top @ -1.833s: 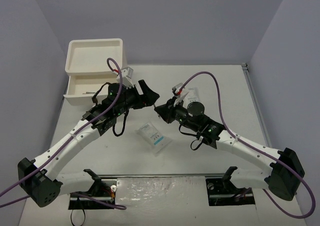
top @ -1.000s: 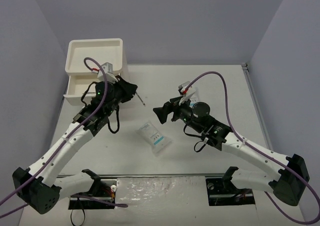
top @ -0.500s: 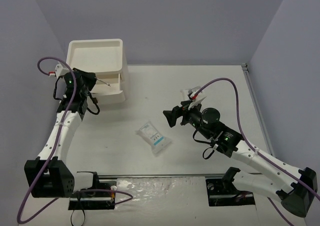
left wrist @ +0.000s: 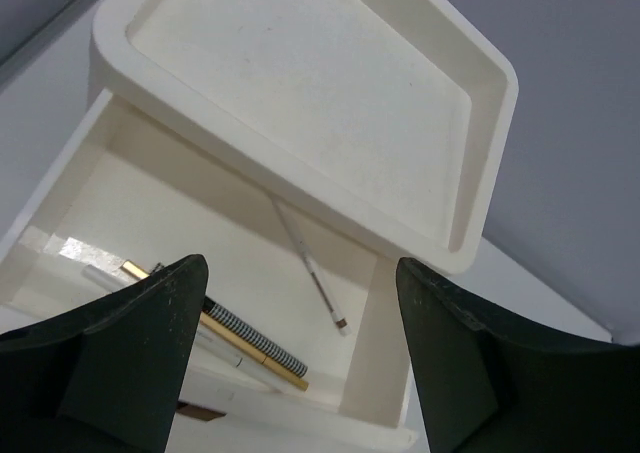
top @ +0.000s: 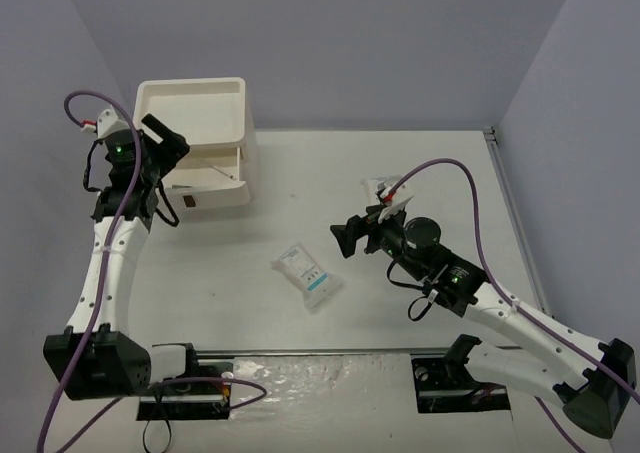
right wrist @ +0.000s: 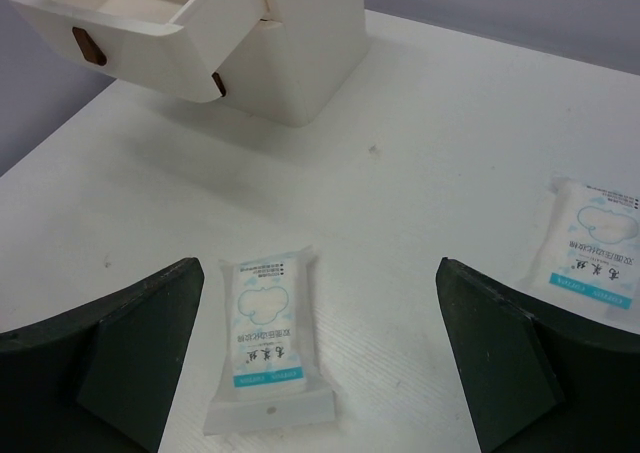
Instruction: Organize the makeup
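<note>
The makeup lies in two places. In the open top drawer [left wrist: 120,203] of the white drawer box [top: 225,113] I see a thin white stick [left wrist: 312,273], a black-and-gold striped pen [left wrist: 250,338] and a clear tube [left wrist: 215,358]. My left gripper [left wrist: 300,373] hovers open over that drawer, holding nothing; in the top view the left gripper [top: 168,141] is at the box's left side. A white packet with blue print [top: 308,276] lies mid-table. My right gripper [right wrist: 320,373] stands open above the packet [right wrist: 265,333]. A second packet [right wrist: 590,248] lies further right.
The box's top is a shallow tray [left wrist: 300,83] with nothing in it. A lower drawer [right wrist: 130,13] with a brown tab is shut. The table's right edge [top: 495,173] runs past the right arm.
The left arm swung left to the drawer box, its jaws opened and the thin stick now lies in the drawer. The right arm drew back slightly.
</note>
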`<state>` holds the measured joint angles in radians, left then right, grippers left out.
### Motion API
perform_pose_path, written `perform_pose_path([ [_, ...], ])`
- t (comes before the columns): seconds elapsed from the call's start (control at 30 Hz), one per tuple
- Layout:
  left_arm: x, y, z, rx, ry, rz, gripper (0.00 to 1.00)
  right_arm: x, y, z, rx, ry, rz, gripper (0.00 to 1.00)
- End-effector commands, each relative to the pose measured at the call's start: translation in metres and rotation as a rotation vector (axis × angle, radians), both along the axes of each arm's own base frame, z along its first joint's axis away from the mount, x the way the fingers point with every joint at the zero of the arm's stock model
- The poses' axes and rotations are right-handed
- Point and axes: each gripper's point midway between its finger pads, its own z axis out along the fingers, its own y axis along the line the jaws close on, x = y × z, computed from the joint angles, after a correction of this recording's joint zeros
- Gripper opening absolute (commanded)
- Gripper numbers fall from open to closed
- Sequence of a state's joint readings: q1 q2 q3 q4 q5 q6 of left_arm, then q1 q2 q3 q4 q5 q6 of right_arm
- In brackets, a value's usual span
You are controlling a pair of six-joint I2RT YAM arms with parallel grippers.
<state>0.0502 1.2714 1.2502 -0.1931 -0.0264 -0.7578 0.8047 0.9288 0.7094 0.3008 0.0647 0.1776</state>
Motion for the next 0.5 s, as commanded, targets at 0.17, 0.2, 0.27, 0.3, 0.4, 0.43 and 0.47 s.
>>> perform_pose_path([
  [0.17,-0.083,-0.015,-0.017,0.366,0.133,-0.299,0.73,0.002,-0.008,0.008,0.008,-0.052,-0.016,1.0],
  [0.2,-0.087,-0.016,-0.029,0.37,0.152,-0.316,0.72,0.001,-0.008,0.006,0.007,-0.048,-0.014,1.0],
  [0.27,-0.092,-0.019,-0.047,0.375,0.169,-0.336,0.7,0.0,-0.008,0.004,0.01,-0.044,-0.011,1.0],
  [0.3,-0.092,-0.019,-0.055,0.379,0.177,-0.339,0.68,0.0,-0.007,0.004,0.012,-0.042,-0.007,1.0],
  [0.4,-0.088,-0.018,-0.07,0.39,0.187,-0.341,0.65,-0.002,-0.008,0.002,0.021,-0.038,-0.005,1.0],
  [0.43,-0.087,-0.018,-0.075,0.392,0.193,-0.343,0.64,-0.002,-0.008,0.003,0.024,-0.038,-0.004,1.0],
  [0.47,-0.084,-0.018,-0.078,0.392,0.191,-0.346,0.64,-0.003,-0.008,0.002,0.025,-0.039,-0.004,1.0],
])
